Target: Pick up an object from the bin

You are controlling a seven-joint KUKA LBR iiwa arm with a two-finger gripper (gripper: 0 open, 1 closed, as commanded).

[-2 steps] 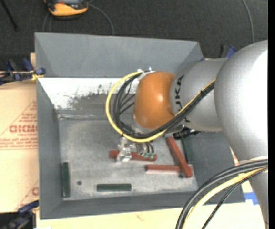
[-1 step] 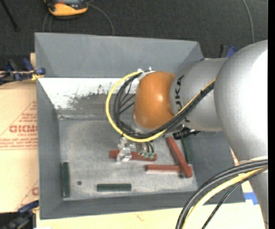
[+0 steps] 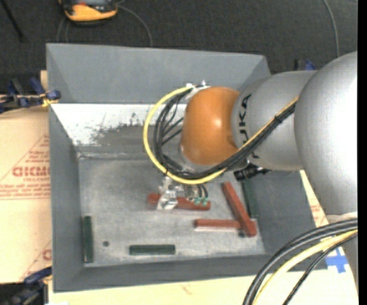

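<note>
**Claw down over a red stick in the middle of the bin**

My claw [image 3: 168, 197] hangs low over the floor of the bin [image 3: 62, 170], a little right of its middle, under my orange cover [image 3: 208, 132] and its loop of cables. Right at the claw lies a red stick [image 3: 186, 202]. One end shows just to the left of the claw and the longer part runs out to the right, so its long axis goes left to right across the bin, and I sit across it nearer its left end than its middle. A small green bit [image 3: 201, 201] sits on or against the stick further right.

Whether my claw is apart or closed on the stick I cannot tell; its metal blends with the stick from this angle.

The other things lie apart from this spot. A slanted red stick [image 3: 237, 207] and a flat red stick [image 3: 216, 223] meet near the right wall. A dark green stick [image 3: 151, 250] lies along the front, and a second green stick [image 3: 87, 238] is by the left wall.

In my judgement the grip comes first and the lift after. Because I am off-centre, the long right part will probably sag as it comes up. A grip square across the stick's width matters most here.
</note>
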